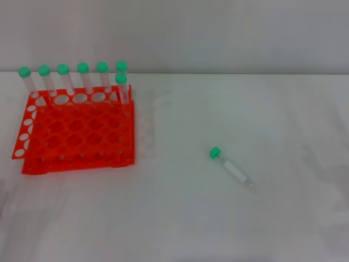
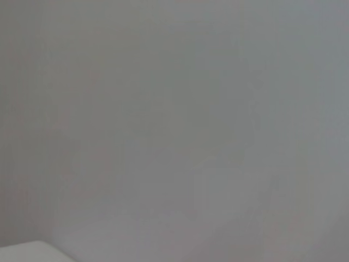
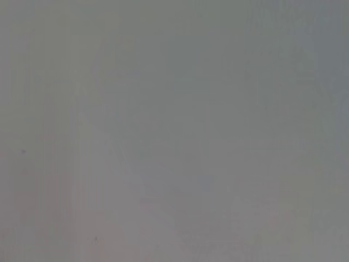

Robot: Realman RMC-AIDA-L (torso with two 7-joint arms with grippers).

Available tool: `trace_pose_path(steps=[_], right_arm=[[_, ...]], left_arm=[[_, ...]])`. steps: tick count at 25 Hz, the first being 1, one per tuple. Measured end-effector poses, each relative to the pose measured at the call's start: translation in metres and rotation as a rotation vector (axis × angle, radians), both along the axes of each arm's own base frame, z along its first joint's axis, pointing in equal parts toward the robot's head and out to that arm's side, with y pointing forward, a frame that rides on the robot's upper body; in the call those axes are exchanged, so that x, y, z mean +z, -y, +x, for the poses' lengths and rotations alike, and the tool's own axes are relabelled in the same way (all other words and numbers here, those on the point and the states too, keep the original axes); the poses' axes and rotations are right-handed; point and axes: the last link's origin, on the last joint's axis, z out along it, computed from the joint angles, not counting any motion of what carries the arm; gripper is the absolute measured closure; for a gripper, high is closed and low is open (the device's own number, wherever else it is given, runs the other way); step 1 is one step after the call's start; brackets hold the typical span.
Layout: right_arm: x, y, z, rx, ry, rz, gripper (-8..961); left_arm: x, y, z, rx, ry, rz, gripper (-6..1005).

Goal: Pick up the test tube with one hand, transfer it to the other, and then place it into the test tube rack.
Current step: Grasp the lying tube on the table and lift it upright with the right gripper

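The test tube (image 1: 230, 167) lay flat on the table (image 1: 180, 218) at lower right of centre, tip slanting toward the lower right, within my right arm's easier reach, I judged. The test tube rack (image 1: 76, 134) stood at upper left. Neither of my grippers showed, so I couldn't tell their opening.

Bright, even, diffuse light; faint shadows; head view soft; wrist views featureless grey.

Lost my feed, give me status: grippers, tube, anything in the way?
Neither gripper in view. Test tube lying flat on the table, right of the rack. Nothing between them.
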Motion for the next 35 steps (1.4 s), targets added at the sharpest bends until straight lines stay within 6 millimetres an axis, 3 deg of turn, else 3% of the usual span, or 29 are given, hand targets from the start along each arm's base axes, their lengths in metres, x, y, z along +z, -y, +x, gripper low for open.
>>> trace_pose_path(steps=[9,16,20,23,28,32,35], right_arm=[[0.003,-0.002,-0.001,0.006,0.001,0.016,87],[0.009,-0.006,-0.004,0.022,-0.004,0.038,90],[0.015,-0.014,-0.015,0.092,-0.089,0.007,92],[0.026,-0.032,-0.031,0.185,-0.139,-0.115,93],[0.039,-0.072,-0.067,0.213,-0.107,-0.481,96],[0.044,-0.09,-0.114,0.194,0.138,-0.718,98],[0.051,-0.093,-0.145,0.118,0.275,-0.788,100]], left_arm=[[0.002,0.023,-0.008,0.037,0.001,0.013,182],[0.003,0.028,-0.01,0.046,0.001,0.018,182],[0.002,0.028,-0.011,0.048,0.005,0.015,182],[0.002,0.028,-0.012,0.053,0.014,0.012,182],[0.001,0.028,-0.013,0.059,0.013,0.005,182],[0.0,0.025,-0.014,0.07,0.015,-0.008,182],[-0.002,0.021,-0.015,0.079,0.02,-0.021,182]])
